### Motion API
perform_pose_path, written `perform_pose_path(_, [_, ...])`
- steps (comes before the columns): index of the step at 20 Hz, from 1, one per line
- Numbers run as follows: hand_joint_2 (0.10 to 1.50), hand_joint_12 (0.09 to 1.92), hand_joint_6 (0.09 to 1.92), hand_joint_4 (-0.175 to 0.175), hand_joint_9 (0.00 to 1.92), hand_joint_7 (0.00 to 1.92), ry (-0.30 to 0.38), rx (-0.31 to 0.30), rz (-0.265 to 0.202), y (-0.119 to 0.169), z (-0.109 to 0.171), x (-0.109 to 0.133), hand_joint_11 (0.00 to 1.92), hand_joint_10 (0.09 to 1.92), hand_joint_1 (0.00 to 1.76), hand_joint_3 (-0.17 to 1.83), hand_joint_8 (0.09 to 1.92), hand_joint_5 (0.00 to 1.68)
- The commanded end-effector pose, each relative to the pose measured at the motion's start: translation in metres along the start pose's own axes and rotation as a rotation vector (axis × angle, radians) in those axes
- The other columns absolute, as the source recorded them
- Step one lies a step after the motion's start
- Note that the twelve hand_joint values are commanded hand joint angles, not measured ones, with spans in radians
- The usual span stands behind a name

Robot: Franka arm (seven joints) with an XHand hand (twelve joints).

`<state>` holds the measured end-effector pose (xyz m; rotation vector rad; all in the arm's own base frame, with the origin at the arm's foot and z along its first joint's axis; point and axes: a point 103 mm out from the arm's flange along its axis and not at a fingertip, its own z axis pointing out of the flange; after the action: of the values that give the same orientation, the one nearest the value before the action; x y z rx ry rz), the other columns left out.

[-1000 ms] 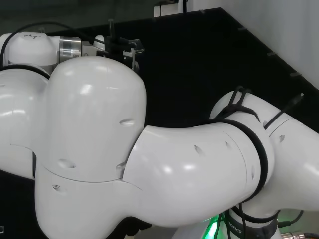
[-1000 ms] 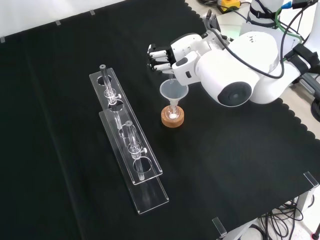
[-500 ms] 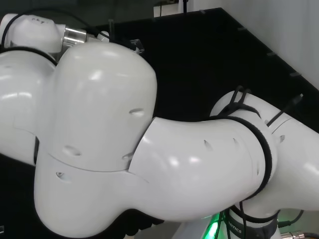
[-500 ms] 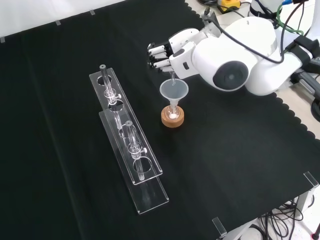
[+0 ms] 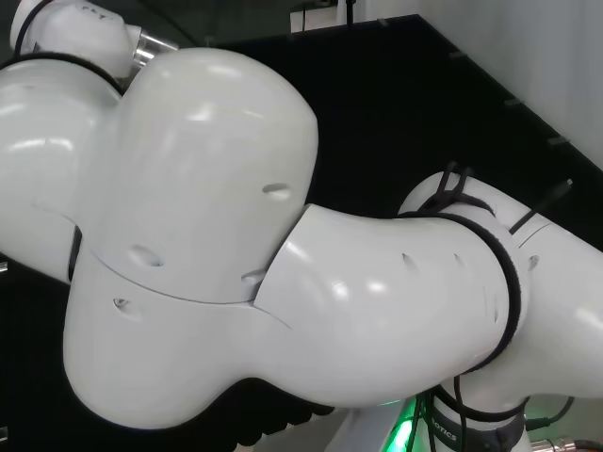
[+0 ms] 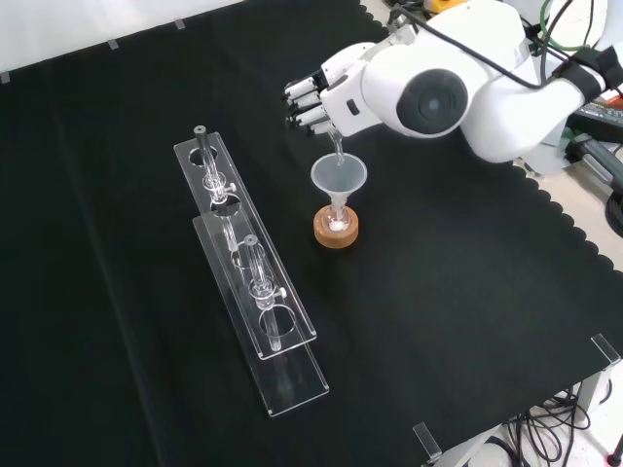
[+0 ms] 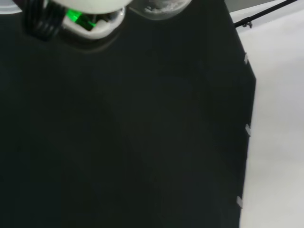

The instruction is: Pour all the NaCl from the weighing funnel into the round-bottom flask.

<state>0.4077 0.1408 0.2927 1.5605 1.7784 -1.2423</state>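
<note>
Front view: hand [image 6: 313, 97] sits far side of the cloth, upper middle, fingers curled round a clear weighing funnel [image 6: 337, 146], so it's closed on that piece. The funnel hangs tilted from the fingers, its lower tip pointing down into the mouth of a clear conical funnel [image 6: 338, 178] just below. Can't tell whether tip and rim touch.

The conical funnel stands upright with its stem in the neck of the round-bottom flask [image 6: 336, 224], which sits on a cork ring [image 6: 337, 232]. A white spot shows inside the ring at the flask; can't say whether that's salt or glare.

Left of the flask, well apart from it: two clear acrylic racks [image 6: 255, 292] laid largely overlapping along a diagonal, running from far-left to near-right. Small glass pieces [image 6: 256, 272] stand in them, too clear to count.

The arm's big white link with round grey cap [image 6: 430, 95] is right of the hand, covering the wrist.

Head view: white arm links [image 5: 188, 245] in front, black cloth [image 5: 377, 113] behind them.

Wrist view: black cloth, its edge against pale floor, and a green-lit part of the hand.
</note>
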Motion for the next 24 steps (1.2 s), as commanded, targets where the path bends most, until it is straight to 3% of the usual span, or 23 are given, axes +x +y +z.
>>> perform_pose_path(1, [0.68, 1.19, 0.97, 0.175, 0.79, 0.54, 0.116, -0.009, -0.012, 0.0, 0.009, -0.008, 0.63, 0.44, 1.08, 0.73, 0.65, 1.12])
perform_pose_path(10, [0.69, 1.19, 0.97, 0.175, 0.79, 0.53, 0.349, -0.017, -0.014, -0.005, 0.022, -0.034, 0.63, 0.44, 1.08, 0.73, 0.65, 1.12])
perform_pose_path(24, [0.69, 1.18, 0.97, 0.175, 0.79, 0.53, 0.585, -0.015, 0.012, -0.01, 0.03, -0.079, 0.64, 0.44, 1.08, 0.73, 0.65, 1.12])
